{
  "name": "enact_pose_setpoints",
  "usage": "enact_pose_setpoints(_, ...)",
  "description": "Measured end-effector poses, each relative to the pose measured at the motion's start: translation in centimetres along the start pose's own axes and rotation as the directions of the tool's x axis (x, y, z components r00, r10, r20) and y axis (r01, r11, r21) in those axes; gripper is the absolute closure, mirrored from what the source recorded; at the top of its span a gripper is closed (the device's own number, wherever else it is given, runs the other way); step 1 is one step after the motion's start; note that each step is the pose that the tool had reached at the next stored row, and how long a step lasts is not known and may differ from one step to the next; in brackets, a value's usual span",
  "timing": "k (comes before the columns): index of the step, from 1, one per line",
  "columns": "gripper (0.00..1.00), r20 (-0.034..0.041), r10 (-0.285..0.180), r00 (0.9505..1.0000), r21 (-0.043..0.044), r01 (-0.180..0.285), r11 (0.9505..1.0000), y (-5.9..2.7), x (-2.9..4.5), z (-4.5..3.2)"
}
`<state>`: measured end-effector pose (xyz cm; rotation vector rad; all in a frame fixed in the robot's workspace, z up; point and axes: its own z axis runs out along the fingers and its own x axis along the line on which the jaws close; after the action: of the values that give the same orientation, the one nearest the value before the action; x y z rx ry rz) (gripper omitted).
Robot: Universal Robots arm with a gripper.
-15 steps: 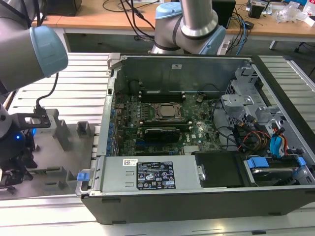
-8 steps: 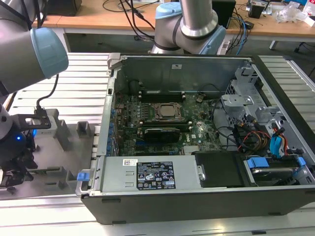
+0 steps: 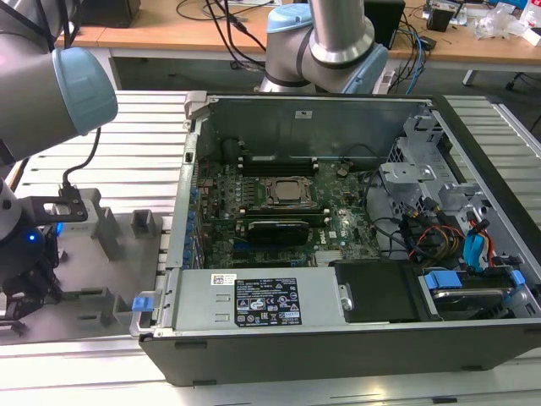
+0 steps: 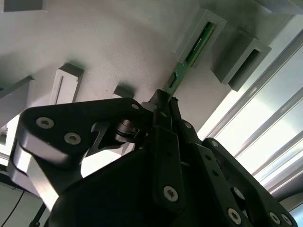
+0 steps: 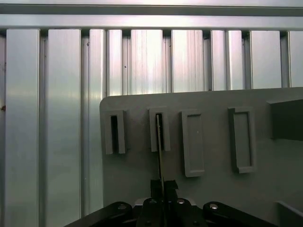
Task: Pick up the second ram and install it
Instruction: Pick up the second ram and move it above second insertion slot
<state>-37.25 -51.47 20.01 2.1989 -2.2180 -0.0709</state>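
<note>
Gripper (image 5: 162, 184) pinches the second ram (image 4: 191, 53) — far end in a tray slot (image 5: 152, 135).

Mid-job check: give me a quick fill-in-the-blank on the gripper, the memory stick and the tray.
1. The jaws of the gripper are ____ on the memory stick.
2. The stick is coloured ____.
3. The grey tray whose slot holds the stick's far end lies on the exterior view's ____ of the computer case.
Missing words: shut; green; left.
</note>
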Motion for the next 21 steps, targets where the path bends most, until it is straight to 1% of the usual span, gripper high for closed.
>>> enact_pose_setpoints(15, 0.86, 0.0006, 0.000, 1.0000, 0.0002, 0.000, 1.0000, 0.00, 0.00, -0.03)
enact_pose_setpoints(21, 0.86, 0.0004, 0.000, 1.0000, 0.0000, 0.000, 1.0000, 0.03, -0.01, -0.71)
